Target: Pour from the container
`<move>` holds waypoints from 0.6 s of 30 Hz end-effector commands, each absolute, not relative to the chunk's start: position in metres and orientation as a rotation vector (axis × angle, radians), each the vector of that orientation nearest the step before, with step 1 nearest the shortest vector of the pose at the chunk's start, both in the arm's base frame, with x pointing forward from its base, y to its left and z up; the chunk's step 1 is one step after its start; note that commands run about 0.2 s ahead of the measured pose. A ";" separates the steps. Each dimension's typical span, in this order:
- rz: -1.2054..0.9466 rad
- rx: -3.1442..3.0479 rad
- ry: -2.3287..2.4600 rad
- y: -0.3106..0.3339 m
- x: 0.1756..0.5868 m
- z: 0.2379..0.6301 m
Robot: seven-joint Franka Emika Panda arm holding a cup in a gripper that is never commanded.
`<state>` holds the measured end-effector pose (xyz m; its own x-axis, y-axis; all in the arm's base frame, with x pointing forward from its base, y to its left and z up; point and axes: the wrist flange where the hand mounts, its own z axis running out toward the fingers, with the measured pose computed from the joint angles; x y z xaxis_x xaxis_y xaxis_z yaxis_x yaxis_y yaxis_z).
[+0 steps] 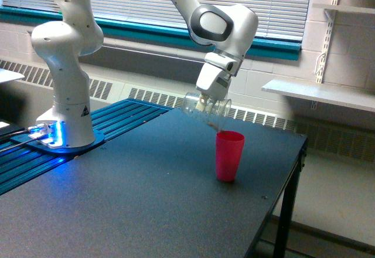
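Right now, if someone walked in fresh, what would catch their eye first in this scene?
Probably the pink cup, standing upright on the dark table toward the exterior view's right. Just above it the gripper holds the clear container tipped on its side, mouth toward the cup. The arm's base glows blue at far left.

My arm (64, 41) is glossy white with a grey joint cap, and my claw (206, 98) is white too. The container (205, 109) it holds is clear, with a few brown bits near its rim. Below that rim stands the pink cup (229, 155), plain and opaque, on the dark speckled worktop (146, 199). Blue light glows at my base (50, 135), beside teal ribbed rails (126, 114).
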<state>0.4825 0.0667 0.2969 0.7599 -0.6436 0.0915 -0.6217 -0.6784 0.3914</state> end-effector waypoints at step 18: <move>-0.026 2.585 -0.910 0.085 0.497 0.312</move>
<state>0.4935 0.0738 0.3046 0.7707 -0.6292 0.1005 -0.6134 -0.6901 0.3841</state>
